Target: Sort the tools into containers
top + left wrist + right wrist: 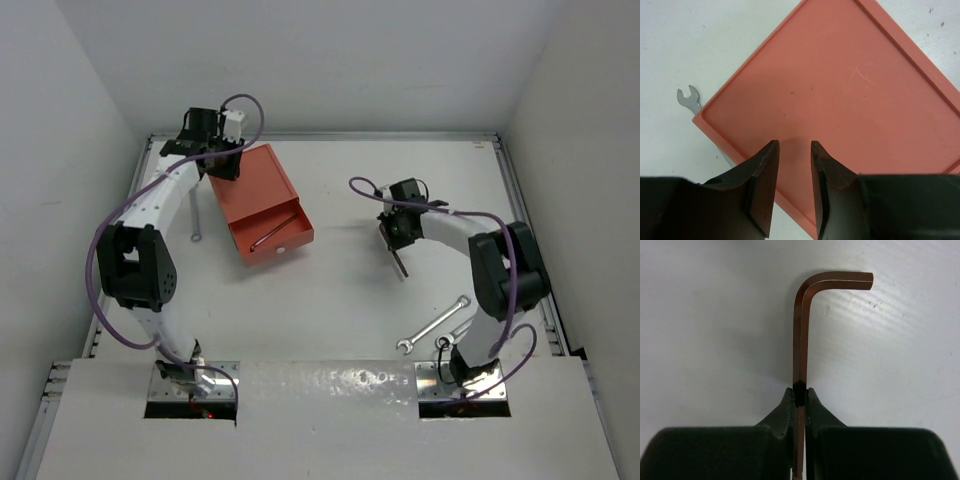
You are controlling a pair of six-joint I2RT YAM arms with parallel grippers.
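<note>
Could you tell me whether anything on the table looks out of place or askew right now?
The orange-red box sits diagonally, its drawer pulled out. One wrench lies tight against the box's corner, partly hidden by it, which looks awkward to grasp.

The table (340, 300) between the box (255, 190) and the right arm (505, 265) is lying open, near to far. The box is blocking the far left, its drawer (285, 238) jutting toward the near right. The left arm (160, 205) is crowding the strip left of the box, where a wrench (196, 218) is lying just beside it. A second wrench (432, 325) is lying just left of the right arm's base. A key (801, 340) is sticking out past the right gripper (799, 392) clamping it. Walls (320, 60) are closing in far, left and right.
</note>
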